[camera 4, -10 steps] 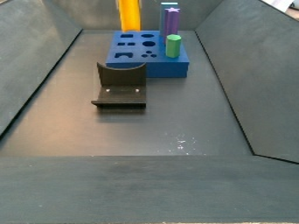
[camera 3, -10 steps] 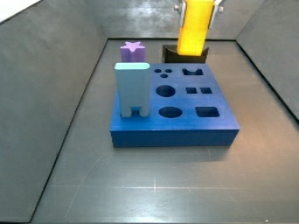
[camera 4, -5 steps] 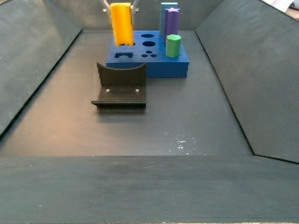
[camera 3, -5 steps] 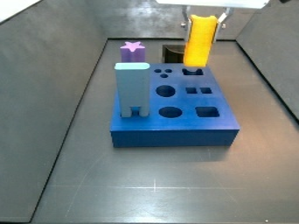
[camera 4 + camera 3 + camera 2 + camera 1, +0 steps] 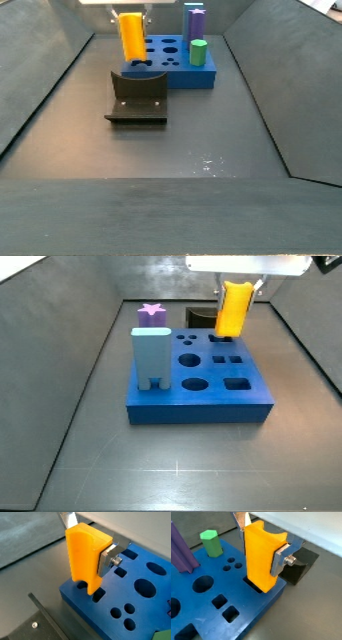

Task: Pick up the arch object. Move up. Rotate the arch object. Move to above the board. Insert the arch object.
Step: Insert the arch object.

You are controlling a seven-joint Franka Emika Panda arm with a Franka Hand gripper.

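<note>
- Hand [image 5: 262, 539]: clamped on the arch object [image 5: 263, 558]; silver finger plates [image 5: 280, 558] press on opposite faces of its upper part, seen in both wrist views.
- Arch object held upright over the far edge of the board [image 5: 201, 398] in a side view; its lower end sits just at a dark slot in the board top. Whether it has entered the slot: cannot tell.
- Board lies on the floor [image 5: 174, 466], top face showing round and square holes.
- Pale blue two-legged block [image 5: 150, 358] stands on the board's left side; purple star-topped piece [image 5: 151, 310] beyond it.
- Green peg [image 5: 198, 52] upright in the board.
- Fixture [image 5: 138, 96] on the floor just beside the board.
</note>
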